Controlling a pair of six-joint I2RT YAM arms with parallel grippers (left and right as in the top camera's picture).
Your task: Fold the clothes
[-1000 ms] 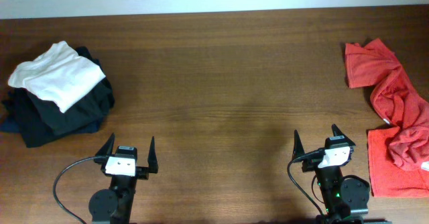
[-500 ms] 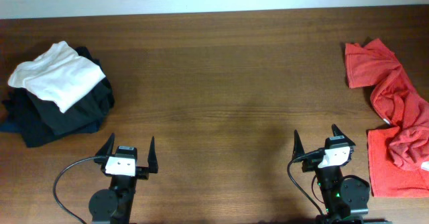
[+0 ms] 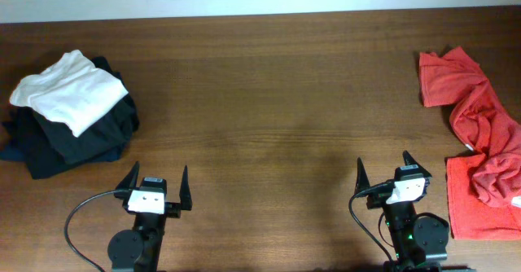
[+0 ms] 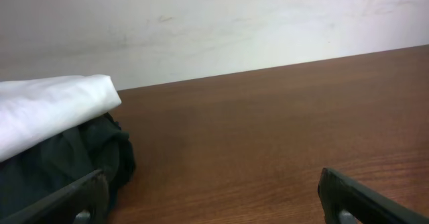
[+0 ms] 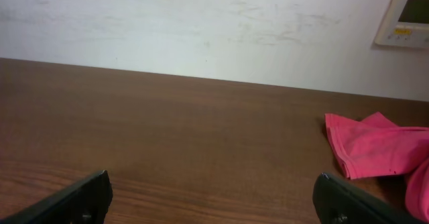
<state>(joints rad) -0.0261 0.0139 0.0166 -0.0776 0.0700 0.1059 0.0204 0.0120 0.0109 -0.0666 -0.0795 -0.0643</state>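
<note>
- Nothing has shifted since the earlier frame: both arms and all the cloth lie as they did.
- The left end effector is held well above the near edge of the tabletop, its fingers spread wide, pointing toward the far side and holding nothing.
- The right end effector is posed the same way at the near right, spread and empty.
- The red-orange T-shirt lies crumpled along the right edge, near the right end effector but apart from it.
- A white folded garment tops the black folded garments at the left.

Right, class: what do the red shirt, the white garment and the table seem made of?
Red shirt: soft matte cloth, probably cotton; it lies rumpled. White garment: smooth matte fabric, neatly folded. Table: wood or veneer, brown grain lines, slight sheen.
</note>
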